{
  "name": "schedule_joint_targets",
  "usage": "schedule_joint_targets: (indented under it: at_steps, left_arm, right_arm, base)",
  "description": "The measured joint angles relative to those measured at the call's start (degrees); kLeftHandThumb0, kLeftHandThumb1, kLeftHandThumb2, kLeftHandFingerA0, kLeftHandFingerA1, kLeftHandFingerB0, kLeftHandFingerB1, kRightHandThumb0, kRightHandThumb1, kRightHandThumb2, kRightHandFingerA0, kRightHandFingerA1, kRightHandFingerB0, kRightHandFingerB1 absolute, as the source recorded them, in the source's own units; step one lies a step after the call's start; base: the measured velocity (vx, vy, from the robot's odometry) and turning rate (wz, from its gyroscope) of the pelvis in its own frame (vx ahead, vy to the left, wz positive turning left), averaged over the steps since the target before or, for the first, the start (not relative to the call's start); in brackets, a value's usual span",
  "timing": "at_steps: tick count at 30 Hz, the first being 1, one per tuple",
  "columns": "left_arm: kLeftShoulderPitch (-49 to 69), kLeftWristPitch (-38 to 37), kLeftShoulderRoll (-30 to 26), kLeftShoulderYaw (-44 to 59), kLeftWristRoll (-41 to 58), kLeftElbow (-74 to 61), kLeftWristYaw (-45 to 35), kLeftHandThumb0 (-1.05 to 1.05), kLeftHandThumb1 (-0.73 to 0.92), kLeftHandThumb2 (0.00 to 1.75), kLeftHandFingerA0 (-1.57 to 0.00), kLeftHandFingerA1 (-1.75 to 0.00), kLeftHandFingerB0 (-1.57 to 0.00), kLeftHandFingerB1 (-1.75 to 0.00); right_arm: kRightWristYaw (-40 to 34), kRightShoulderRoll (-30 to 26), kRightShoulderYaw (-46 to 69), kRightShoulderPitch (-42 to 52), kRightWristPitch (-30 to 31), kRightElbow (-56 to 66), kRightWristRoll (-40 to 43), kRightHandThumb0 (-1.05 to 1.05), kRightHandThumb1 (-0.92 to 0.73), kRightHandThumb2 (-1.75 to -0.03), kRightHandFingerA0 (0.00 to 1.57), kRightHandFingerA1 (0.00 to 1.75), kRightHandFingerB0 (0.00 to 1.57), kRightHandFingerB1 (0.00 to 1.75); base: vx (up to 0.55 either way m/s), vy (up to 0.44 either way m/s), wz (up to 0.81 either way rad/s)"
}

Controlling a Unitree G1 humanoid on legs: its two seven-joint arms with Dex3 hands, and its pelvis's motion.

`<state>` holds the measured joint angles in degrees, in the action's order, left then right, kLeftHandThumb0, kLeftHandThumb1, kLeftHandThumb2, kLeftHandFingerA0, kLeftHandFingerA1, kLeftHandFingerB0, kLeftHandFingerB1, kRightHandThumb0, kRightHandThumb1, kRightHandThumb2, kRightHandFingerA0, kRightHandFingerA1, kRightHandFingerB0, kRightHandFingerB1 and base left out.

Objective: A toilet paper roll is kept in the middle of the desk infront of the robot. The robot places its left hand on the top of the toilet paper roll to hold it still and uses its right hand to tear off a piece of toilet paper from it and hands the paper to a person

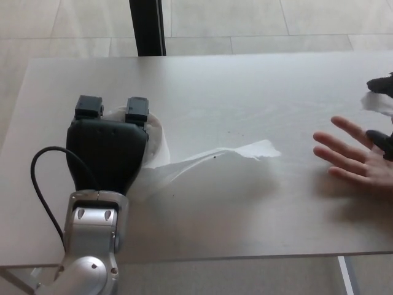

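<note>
The white toilet paper roll [158, 132] lies on the grey desk [245, 86], left of centre. My left hand [108, 147] rests flat on top of it, two fingers [137, 109] reaching over its far edge. A loose tail of paper [245, 150] runs from the roll to the right and ends in a torn edge. My right hand [382, 110] shows only partly at the right edge of the picture, its black fingers spread apart, letting go of a small white piece of paper [374, 103]. It hovers just above a person's hand [353, 161], which lies palm up on the desk.
A black cable [38, 184] loops out from my left wrist. A dark post [147, 27] stands behind the desk's far edge. Pale floor tiles surround the desk.
</note>
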<state>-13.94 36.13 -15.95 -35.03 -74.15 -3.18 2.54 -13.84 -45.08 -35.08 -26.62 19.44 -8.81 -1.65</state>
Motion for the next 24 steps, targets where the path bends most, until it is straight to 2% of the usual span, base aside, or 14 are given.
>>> schedule_joint_targets:
  at_steps: [2,6,7,11,12,14,15,16,18,19,20,21,22,24]
  left_arm:
    - [0.16,0.00,-0.06,0.00,0.01,-0.11,0.17,-0.37,0.77,0.79,-0.35,-0.71,-0.26,-0.42]
    - [0.52,0.00,-0.14,0.03,0.03,-0.21,0.30,-0.37,0.79,0.78,-0.35,-0.73,-0.25,-0.41]
    - [0.62,0.00,-0.15,0.06,0.03,-0.26,0.31,-0.36,0.78,0.76,-0.37,-0.72,-0.26,-0.42]
    - [1.03,0.00,-0.17,0.16,0.03,-0.34,0.32,-0.36,0.78,0.78,-0.34,-0.71,-0.25,-0.41]
    - [1.18,0.00,-0.17,0.18,0.04,-0.34,0.32,-0.36,0.77,0.78,-0.35,-0.71,-0.25,-0.41]
    - [1.37,-0.01,-0.18,0.20,0.05,-0.33,0.32,-0.36,0.77,0.77,-0.39,-0.71,-0.29,-0.42]
    - [1.41,-0.01,-0.18,0.20,0.05,-0.32,0.32,-0.38,0.79,0.76,-0.36,-0.76,-0.26,-0.42]
    - [1.44,-0.01,-0.21,0.21,0.04,-0.32,0.33,-0.38,0.79,0.75,-0.37,-0.77,-0.27,-0.42]
    - [1.44,-0.01,-0.28,0.21,0.04,-0.31,0.33,-0.37,0.79,0.76,-0.36,-0.75,-0.26,-0.42]
    - [1.45,-0.01,-0.29,0.21,0.04,-0.31,0.33,-0.37,0.79,0.75,-0.37,-0.76,-0.26,-0.42]
    - [1.48,-0.01,-0.30,0.22,0.04,-0.29,0.33,-0.36,0.78,0.77,-0.36,-0.76,-0.25,-0.42]
    - [1.49,-0.01,-0.31,0.22,0.04,-0.28,0.33,-0.36,0.80,0.76,-0.35,-0.72,-0.24,-0.41]
    - [1.53,-0.01,-0.32,0.22,0.04,-0.27,0.33,-0.36,0.80,0.74,-0.38,-0.79,-0.25,-0.42]
    - [1.56,-0.01,-0.34,0.22,0.04,-0.29,0.33,-0.36,0.80,0.75,-0.38,-0.77,-0.26,-0.42]
  right_arm:
    - [1.29,-1.03,-1.75,-0.20,0.23,0.23,-1.63,-0.80,-0.47,-0.85,0.00,0.10,0.11,0.36]
    - [3.63,-2.84,-4.68,-0.60,0.57,0.80,-4.45,-0.75,-0.58,-0.58,0.00,0.23,0.14,0.29]
    - [4.50,-3.29,-5.56,-0.69,0.66,1.18,-5.47,-0.75,-0.46,-0.87,0.02,0.16,0.10,0.38]
    - [6.97,-4.80,-7.83,-0.78,0.77,3.10,-8.25,-0.76,-0.47,-0.88,0.02,0.20,0.09,0.40]
    - [7.85,-5.19,-8.43,-0.78,0.82,3.96,-9.26,-0.74,-0.62,-0.59,0.00,0.34,0.13,0.34]
    - [9.09,-5.83,-9.26,-0.78,0.86,5.43,-10.70,-0.74,-0.62,-0.58,0.00,0.45,0.19,0.35]
    - [9.66,-6.10,-9.55,-0.78,0.87,6.18,-11.53,-0.76,-0.49,-0.87,0.03,0.44,0.13,0.46]
    - [10.25,-6.47,-9.79,-0.78,0.88,7.05,-12.35,-0.79,-0.52,-0.89,0.03,0.49,0.13,0.46]
    - [11.31,-7.12,-10.14,-0.78,0.91,8.68,-13.99,-0.76,-0.49,-0.94,0.03,0.52,0.00,0.22]
    - [11.84,-7.39,-10.29,-0.78,0.97,9.67,-14.80,-0.81,-0.65,-0.64,0.10,0.41,0.00,0.06]
    - [12.38,-7.64,-10.45,-0.78,1.08,10.62,-15.55,-0.91,-0.55,-0.89,0.10,0.41,0.00,0.01]
    - [12.72,-7.80,-10.56,-0.78,1.14,11.26,-16.05,-0.91,-0.54,-0.88,0.08,0.41,0.00,0.00]
    - [13.54,-8.14,-10.72,-0.78,1.34,12.56,-17.04,-1.01,-0.62,-1.03,0.00,0.18,0.15,0.20]
    - [15.04,-8.64,-11.06,-0.80,1.73,14.33,-18.56,-1.05,-0.64,-1.02,0.00,0.12,0.22,0.43]
  base:
    - [0.00,0.000,0.00]
    - [0.00,0.000,0.00]
    - [0.00,0.000,0.00]
    - [0.00,0.000,0.00]
    - [0.00,0.000,0.00]
    - [0.00,0.000,0.00]
    - [0.00,0.000,0.00]
    - [0.00,0.000,0.00]
    - [0.00,0.000,0.00]
    - [0.00,0.000,0.00]
    - [0.00,0.000,0.00]
    - [0.00,0.000,0.00]
    - [0.00,0.000,0.00]
    - [0.00,0.000,0.00]
